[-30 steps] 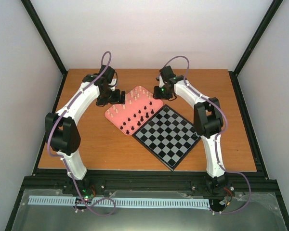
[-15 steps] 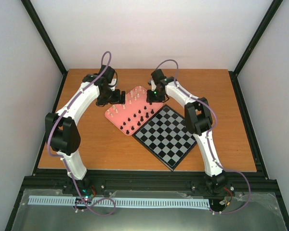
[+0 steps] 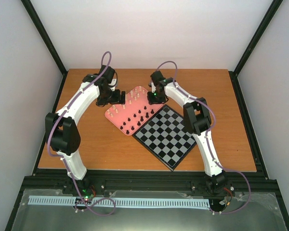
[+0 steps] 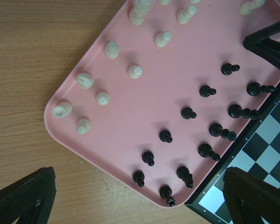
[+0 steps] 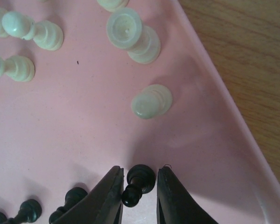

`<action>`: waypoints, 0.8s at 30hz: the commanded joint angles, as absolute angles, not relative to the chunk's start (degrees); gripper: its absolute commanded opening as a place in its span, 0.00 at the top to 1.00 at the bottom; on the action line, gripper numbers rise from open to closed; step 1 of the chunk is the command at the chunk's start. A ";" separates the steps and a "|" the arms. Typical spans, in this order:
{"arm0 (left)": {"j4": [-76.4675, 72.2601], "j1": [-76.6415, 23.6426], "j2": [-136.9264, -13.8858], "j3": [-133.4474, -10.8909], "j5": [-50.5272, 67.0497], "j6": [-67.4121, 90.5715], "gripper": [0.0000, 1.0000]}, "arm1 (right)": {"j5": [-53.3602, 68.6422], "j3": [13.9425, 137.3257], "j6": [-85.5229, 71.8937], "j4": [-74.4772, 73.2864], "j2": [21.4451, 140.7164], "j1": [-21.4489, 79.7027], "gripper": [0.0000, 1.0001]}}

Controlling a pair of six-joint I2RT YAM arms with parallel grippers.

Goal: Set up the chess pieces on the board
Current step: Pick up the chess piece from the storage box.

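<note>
The chess pieces stand on a pink tray (image 3: 111, 114): cream ones (image 4: 135, 71) on its far half, black ones (image 4: 188, 112) on the half next to the board (image 3: 168, 137). No piece shows on the board's black and grey checks. My right gripper (image 5: 139, 186) is low over the tray, its two fingers straddling a black pawn (image 5: 140, 178) with narrow gaps on both sides; it also shows in the top view (image 3: 152, 98). My left gripper (image 4: 140, 196) is open and empty, high above the tray's left side, and shows in the top view (image 3: 116, 97).
The tray lies touching the board's far-left edge on the wooden table (image 3: 86, 144). A cream piece (image 5: 151, 101) stands just beyond the right fingers, near the tray's rim. The right gripper's dark body (image 4: 270, 44) shows at the left wrist view's upper right.
My right gripper has moved down and slightly left, to a black pawn. The left arm has not moved.
</note>
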State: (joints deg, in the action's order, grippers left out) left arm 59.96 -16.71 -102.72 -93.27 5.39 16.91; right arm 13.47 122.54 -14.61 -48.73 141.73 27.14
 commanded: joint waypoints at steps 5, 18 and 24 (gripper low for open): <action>59.56 -16.43 -102.39 -93.25 5.62 17.12 0.00 | 12.54 124.10 -14.78 -49.91 142.87 27.51 0.88; 59.47 -16.44 -102.13 -93.30 5.47 17.05 0.00 | 10.84 121.55 -12.70 -51.91 133.66 27.51 0.97; 59.69 -16.44 -101.98 -93.57 5.43 16.96 0.00 | 9.39 109.63 -11.93 -52.97 121.27 26.65 0.97</action>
State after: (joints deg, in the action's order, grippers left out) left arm 59.96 -16.71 -102.72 -93.10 5.37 16.91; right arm 11.11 116.09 -13.04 -51.72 132.07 27.11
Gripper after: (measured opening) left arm 0.999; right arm 0.067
